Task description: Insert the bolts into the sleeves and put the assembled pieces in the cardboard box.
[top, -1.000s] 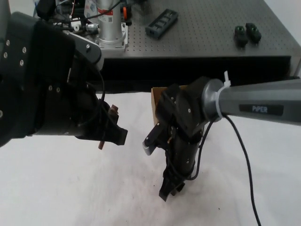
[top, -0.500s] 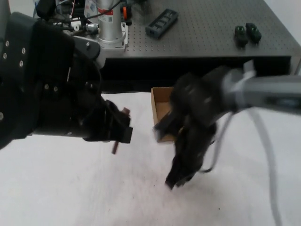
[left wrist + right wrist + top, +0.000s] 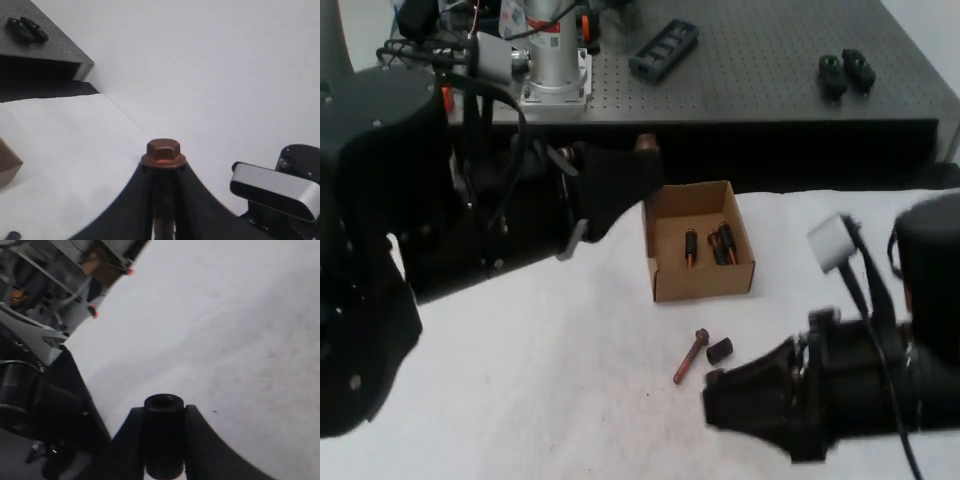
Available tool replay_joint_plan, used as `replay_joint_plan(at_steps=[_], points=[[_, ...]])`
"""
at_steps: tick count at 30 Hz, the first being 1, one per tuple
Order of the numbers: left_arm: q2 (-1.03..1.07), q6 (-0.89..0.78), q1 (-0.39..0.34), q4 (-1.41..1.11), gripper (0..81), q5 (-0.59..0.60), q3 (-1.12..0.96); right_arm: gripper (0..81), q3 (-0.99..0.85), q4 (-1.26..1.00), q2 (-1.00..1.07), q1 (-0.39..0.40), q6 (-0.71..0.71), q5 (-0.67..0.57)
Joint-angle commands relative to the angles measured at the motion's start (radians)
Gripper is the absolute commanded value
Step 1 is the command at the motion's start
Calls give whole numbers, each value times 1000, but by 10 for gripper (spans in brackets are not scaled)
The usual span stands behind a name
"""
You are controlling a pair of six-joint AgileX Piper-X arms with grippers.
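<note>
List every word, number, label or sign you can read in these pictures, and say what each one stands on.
No text can be read in these pictures.
Label on the metal post at the back of the bench: too small and blurred to read.
Cardboard box: no print shows on its walls.
Bolt in the left wrist view: no marking on its head can be made out.

Left arm [image 3: 380, 250] up close: a bulky matte-black housing, with black cables [image 3: 523, 130] looping over its top. Right arm [image 3: 850, 390] is black too, with a white camera block [image 3: 833, 243] and a thin dark cable [image 3: 872, 300] trailing off it. Left fingers [image 3: 127, 212] and right fingers [image 3: 205, 445] are smooth, black and curved, tapering.
</note>
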Motion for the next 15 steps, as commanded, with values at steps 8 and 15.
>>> replay_joint_plan(at_steps=[8,15], points=[[34,-23,-33,-23,7,42,-3,24,20,-323,42,48,155,95],[34,-23,-33,-30,7,35,-3,24,20,-323,33,48,155,105]])
